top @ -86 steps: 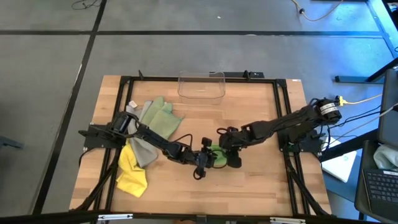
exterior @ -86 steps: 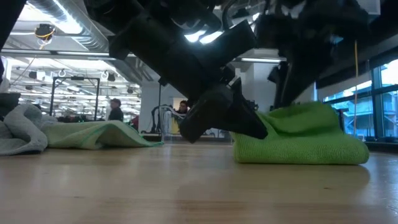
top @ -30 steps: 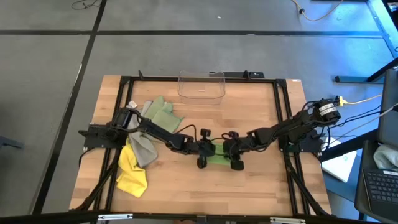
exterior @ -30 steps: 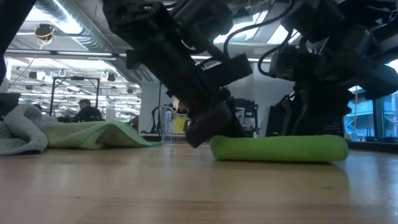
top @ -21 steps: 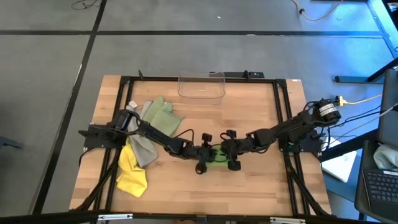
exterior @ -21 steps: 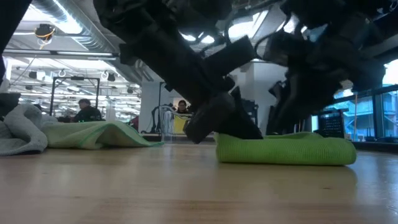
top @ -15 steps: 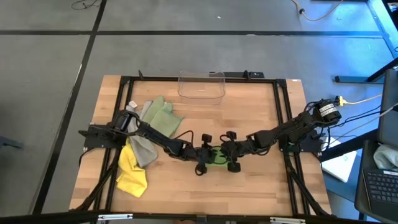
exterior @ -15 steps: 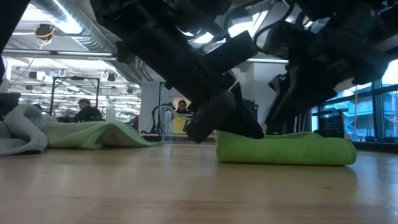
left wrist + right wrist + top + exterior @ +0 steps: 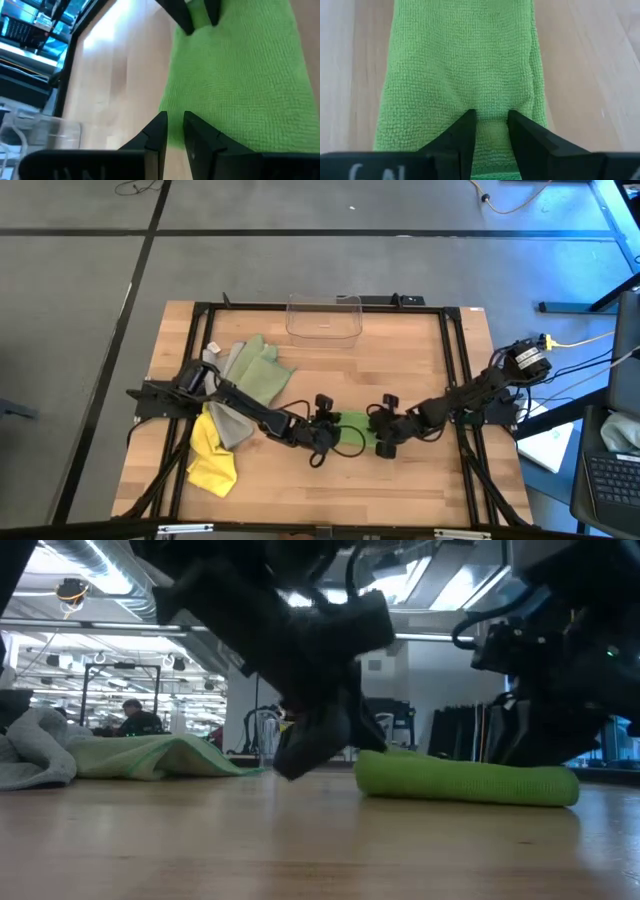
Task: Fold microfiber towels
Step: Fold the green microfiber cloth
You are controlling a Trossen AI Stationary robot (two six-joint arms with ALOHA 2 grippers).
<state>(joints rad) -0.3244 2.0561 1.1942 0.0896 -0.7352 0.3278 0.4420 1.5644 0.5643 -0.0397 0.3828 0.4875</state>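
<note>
Two pincers [image 9: 322, 432] [image 9: 385, 436] moved apart | both narrow, only the right pinching the bright green towel [image 9: 352, 426]

The robot had two long black arms made of thick round parts joined together. The left arm [image 9: 240, 405] had a pale grey part near its base and a thin black cable looping by its wrist. The right arm [image 9: 455, 402] had a round silver and black joint with a yellow cable beside it. Each arm ended in two flat black fingers [image 9: 465, 135].
</note>
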